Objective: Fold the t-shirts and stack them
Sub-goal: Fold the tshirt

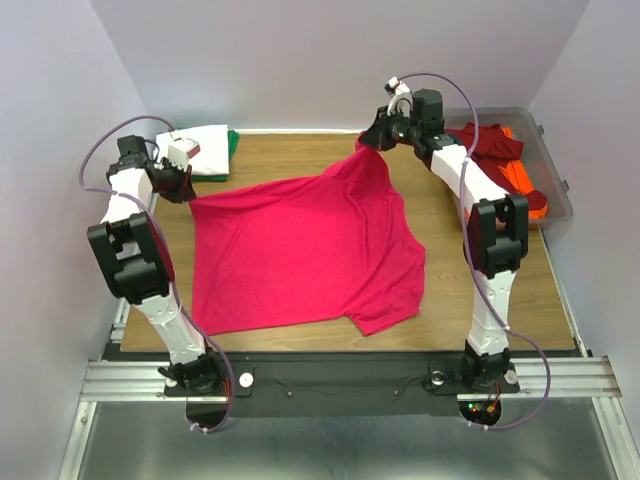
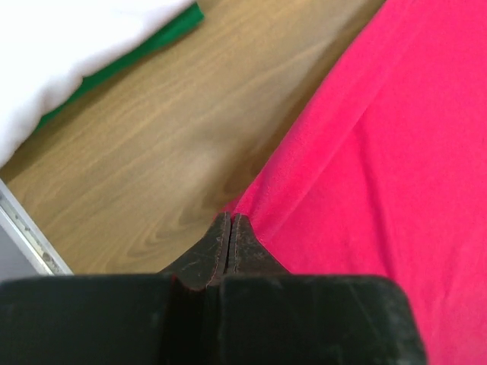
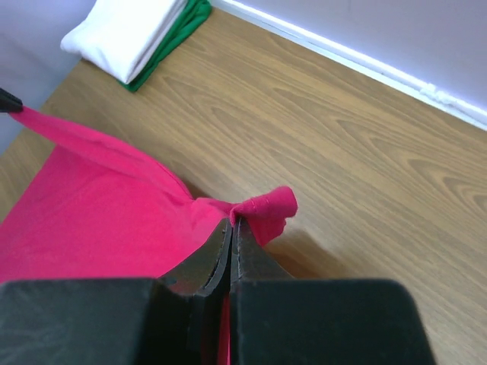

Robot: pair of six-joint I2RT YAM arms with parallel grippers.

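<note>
Left jaws pinching pink-red t-shirt point(image 1: 300, 250), right jaws too

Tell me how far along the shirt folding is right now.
Done: a white t-shirt lies folded on a green t-shirt at the far left corner of the table. In hand: the pink-red t-shirt is spread open, not yet folded, with the left gripper and right gripper each shut on its far edge. Left: folding and stacking it, then the dark red t-shirt and orange t-shirt heaped in the bin.
</note>
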